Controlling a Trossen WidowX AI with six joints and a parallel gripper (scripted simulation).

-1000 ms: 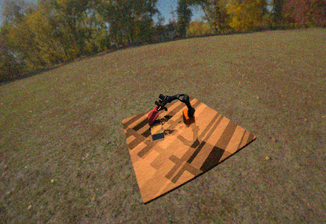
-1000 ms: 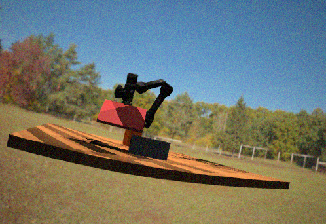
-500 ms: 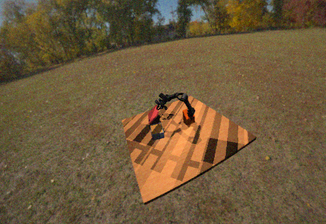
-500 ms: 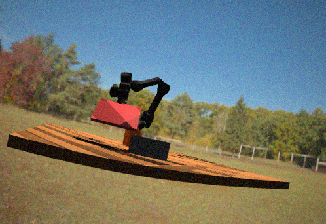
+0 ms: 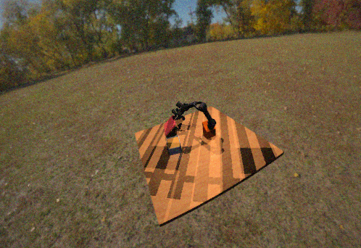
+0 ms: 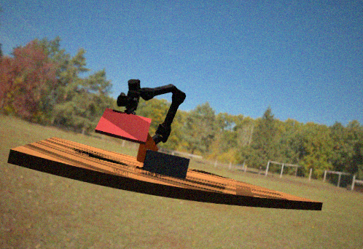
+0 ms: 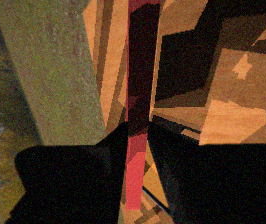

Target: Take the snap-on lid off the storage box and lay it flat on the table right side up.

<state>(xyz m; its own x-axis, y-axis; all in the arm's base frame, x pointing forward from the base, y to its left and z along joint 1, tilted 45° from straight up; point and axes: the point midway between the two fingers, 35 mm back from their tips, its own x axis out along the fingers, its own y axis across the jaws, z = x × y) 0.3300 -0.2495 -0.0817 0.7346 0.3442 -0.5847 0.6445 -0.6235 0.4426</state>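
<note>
Plainly, the pincer [image 5: 175, 117] [image 6: 130, 111] [image 7: 137, 125] is clenched on the red lid [image 5: 169, 126] [image 6: 124, 125] [image 7: 135, 175], with its 2 black fingers pressing on opposite sides of it. The wrist view shows the lid nearly edge-on, a narrow red strip running between the 2 fingers, part of it in deep shadow. In the exterior view the gripped edge is the upper one, and the lid hangs below the fingers with 1 broad face turned toward the camera, steeply tilted rather than flat. It is off the box and held above the table [image 5: 203, 209] [image 6: 109, 180].

Near the lid, and lower, the dark storage box [image 5: 175, 151] [image 6: 166, 164] sits on the table with its top uncovered. From above, an amber area and a dark one show within its outline.

Further out, the black arm [image 5: 190, 105] [image 6: 176, 98] arches from the pincer back to an orange block [image 5: 209, 132] [image 6: 142, 153] on the table. The striped wooden table carries sharp dark shadows. Around it lies grass [image 5: 72, 140] [image 6: 91, 210], backed by autumn trees [image 5: 138, 17] [image 6: 233, 133], with pale goal-like frames [image 6: 281, 164] toward the right of the exterior view.
</note>
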